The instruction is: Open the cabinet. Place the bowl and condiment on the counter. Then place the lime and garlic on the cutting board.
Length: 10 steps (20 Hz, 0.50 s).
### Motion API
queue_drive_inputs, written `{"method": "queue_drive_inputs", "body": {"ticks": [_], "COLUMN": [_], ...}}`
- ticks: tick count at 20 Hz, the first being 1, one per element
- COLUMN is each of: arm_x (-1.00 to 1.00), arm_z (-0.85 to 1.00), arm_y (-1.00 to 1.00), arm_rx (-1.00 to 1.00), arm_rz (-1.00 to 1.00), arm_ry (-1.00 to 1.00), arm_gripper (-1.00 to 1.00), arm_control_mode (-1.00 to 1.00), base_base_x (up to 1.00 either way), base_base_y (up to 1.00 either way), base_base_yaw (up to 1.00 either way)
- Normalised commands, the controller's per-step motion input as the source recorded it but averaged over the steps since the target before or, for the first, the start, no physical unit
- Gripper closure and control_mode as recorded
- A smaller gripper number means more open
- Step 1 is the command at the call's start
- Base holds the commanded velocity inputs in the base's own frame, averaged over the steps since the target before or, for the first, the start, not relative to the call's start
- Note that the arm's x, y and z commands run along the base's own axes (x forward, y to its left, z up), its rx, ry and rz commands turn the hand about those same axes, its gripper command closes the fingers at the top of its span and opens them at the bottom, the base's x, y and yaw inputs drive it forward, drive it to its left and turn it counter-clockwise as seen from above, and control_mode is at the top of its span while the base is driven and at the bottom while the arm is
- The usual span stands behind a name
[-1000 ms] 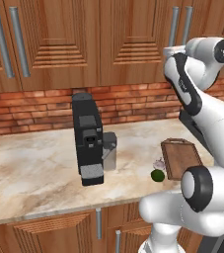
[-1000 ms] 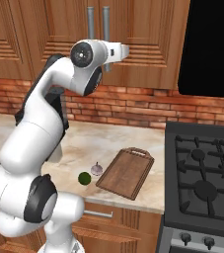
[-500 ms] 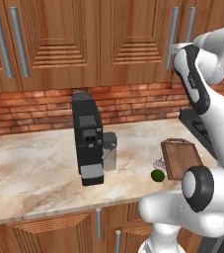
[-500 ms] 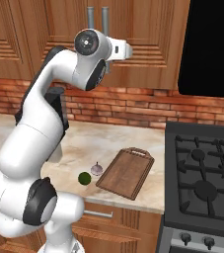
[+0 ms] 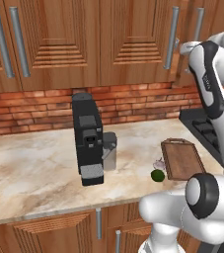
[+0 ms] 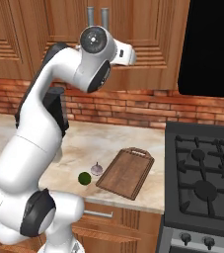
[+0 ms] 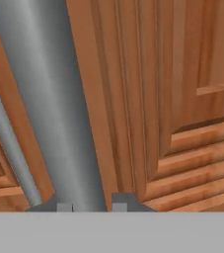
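Item: upper wooden wall cabinet (image 5: 138,39) with two grooved-panel doors, the right-hand one partly open, at 12 o'clock above the worktop; long vertical grey metal bar handle (image 7: 49,104) of one door runs up the hand view from 6 to 11 o'clock, with the neighbouring door's bar handle (image 7: 7,143) at 9 o'clock

Item: two-finger gripper (image 7: 89,203) of the white arm, raised to the cabinet doors at 2 o'clock in the left base view; dark fingertips (image 7: 123,200) sit either side of the foot of the near grey bar, narrowly parted; whether they press on the bar cannot be told

Item: beige-cream marbled stone counter (image 5: 29,168) with brownish veins, under the cabinets

Item: small dark brown rectangular wooden cutting board (image 6: 127,172) with raised rim, flat on the counter beside the black stove (image 6: 205,178), nothing on it

Item: small dark green round lime (image 6: 85,178), on the counter at 8 o'clock of the board, just off its edge

Item: small pale pinkish-white garlic bulb (image 6: 97,169), on the counter near the lime, beside the board's long edge

Item: tall black coffee machine (image 5: 87,138), upright on the counter, well apart from the board at 9 o'clock

Item: red brick backsplash (image 5: 133,104), behind the counter
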Motion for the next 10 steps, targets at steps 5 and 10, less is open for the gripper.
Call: {"method": "queue_drive_inputs", "body": {"ticks": [5,10], "arm_x": [-0.42,-0.35], "arm_z": [-0.02,-0.02], "arm_y": [-0.46,-0.47], "arm_rx": [0.09,0.08], "arm_rz": [0.01,0.01], "arm_ry": [-0.01,-0.05], "arm_gripper": [1.00,1.00], "arm_control_mode": [-1.00,-1.00], "base_base_x": [0.00,0.00], "base_base_y": [0.00,0.00], "base_base_yaw": [0.00,0.00]}}
